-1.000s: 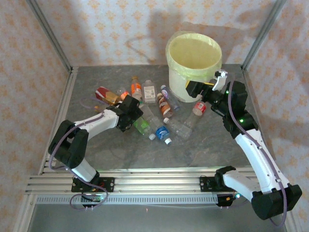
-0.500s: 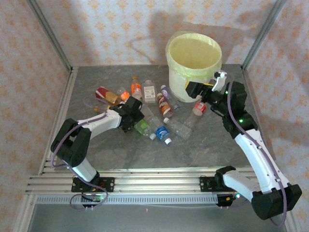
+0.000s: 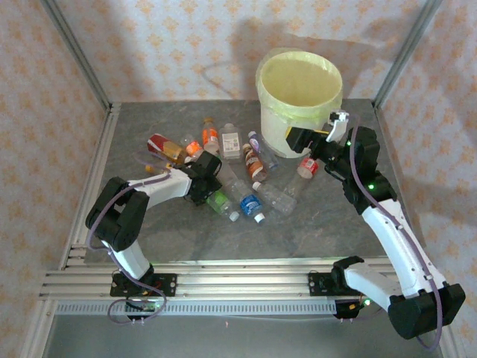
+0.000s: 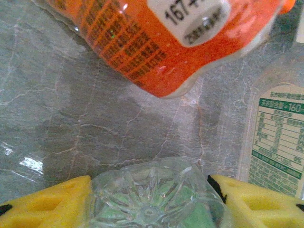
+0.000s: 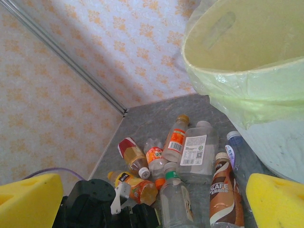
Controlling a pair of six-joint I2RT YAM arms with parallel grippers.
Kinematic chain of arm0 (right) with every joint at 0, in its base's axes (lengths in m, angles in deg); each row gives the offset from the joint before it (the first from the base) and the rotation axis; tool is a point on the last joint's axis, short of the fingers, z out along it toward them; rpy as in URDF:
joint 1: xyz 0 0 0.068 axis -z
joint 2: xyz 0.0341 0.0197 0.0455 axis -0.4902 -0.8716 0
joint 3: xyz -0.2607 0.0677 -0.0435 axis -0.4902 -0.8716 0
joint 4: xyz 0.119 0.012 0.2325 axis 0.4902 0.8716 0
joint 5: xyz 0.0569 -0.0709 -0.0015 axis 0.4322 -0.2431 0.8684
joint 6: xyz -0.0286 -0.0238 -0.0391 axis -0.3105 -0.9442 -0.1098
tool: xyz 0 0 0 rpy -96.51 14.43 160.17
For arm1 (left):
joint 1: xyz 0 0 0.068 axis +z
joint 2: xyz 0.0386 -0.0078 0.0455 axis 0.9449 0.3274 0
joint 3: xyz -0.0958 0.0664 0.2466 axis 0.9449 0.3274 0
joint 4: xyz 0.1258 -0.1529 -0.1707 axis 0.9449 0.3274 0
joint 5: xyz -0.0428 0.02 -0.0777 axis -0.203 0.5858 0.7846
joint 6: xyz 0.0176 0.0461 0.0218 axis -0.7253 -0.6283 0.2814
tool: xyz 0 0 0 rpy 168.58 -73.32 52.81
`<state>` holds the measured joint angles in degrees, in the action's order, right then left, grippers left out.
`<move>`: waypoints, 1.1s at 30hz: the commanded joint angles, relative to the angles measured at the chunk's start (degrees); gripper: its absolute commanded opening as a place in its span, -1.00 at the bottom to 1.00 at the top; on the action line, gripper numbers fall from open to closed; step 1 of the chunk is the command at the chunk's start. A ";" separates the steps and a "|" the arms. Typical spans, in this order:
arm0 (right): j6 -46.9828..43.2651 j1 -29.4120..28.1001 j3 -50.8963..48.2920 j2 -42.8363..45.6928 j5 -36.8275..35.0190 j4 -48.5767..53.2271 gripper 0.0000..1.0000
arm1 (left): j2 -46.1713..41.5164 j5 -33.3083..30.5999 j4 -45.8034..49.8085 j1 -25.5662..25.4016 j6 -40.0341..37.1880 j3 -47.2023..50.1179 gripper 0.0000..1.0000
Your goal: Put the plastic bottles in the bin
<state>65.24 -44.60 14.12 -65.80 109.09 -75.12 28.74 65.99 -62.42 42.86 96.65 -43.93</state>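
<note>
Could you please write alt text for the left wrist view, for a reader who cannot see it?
Yellow fingers of the left end effector grip both sides of a clear green-tinted bottle, seen base-on. Beyond it on the grey marbled table lie an orange-labelled bottle and, at right, a bottle with a white nutrition label.

Orange-patterned walls (image 3: 186, 45), grey marbled tabletop (image 3: 313, 224)

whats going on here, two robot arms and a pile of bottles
The job is getting plastic bottles into the bin. The left gripper is down in the pile, its jaws against both sides of a green-tinted bottle that lies on the table, not yet lifted. The right gripper hangs open and empty beside the bin, facing the pile. The other bottles lie scattered on the table near the bin.
</note>
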 commanded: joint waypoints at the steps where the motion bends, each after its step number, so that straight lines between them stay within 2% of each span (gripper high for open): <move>1: -0.07 -0.48 -1.17 0.59 2.86 -2.76 0.98 | -3.45 -2.42 -0.22 -0.25 -2.51 0.64 0.17; 6: -1.85 -2.72 -1.66 0.10 6.23 -4.26 0.98 | -8.20 -4.69 -0.27 -0.27 -5.30 1.18 0.05; 14: -9.06 -14.27 -0.73 -6.32 4.97 -4.22 0.98 | -16.29 -5.54 -0.28 0.16 -12.82 -1.01 0.01; 23: -15.48 -23.71 6.38 -19.23 4.81 -0.06 0.98 | -24.23 0.03 0.66 4.80 -16.05 -3.46 0.01; 28: -10.98 -26.31 6.52 -23.46 1.15 -6.48 0.98 | -27.79 3.13 -0.51 5.53 -18.81 -3.96 0.02; 33: -6.97 -27.31 8.22 -28.55 3.94 -9.20 0.98 | -30.06 7.64 -5.40 5.53 -20.06 -3.20 0.03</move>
<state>55.67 -71.22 19.65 -92.18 112.21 -80.34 0.13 70.07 -64.06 48.12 79.06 -46.42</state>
